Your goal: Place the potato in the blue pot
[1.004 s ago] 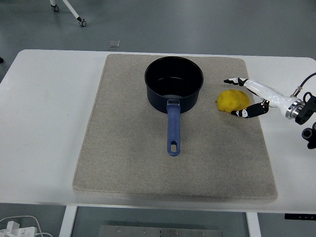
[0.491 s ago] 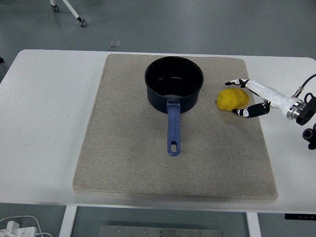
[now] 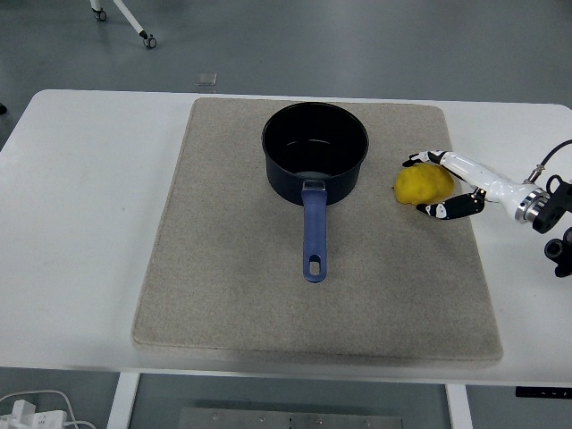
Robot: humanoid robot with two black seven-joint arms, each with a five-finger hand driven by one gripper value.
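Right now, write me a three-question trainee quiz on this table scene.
1. True or false: the potato already lies inside the blue pot.
2. Which hand is at the potato? A) left B) right
3. Fill in: the pot's handle points toward the table's ____ edge.

Key: 1 false, it lies on the mat right of the pot; 2 B; 3 near.

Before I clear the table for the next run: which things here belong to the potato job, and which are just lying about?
Job: potato, blue pot, right hand closing its fingers around the potato.

Just there: grey mat, white table.
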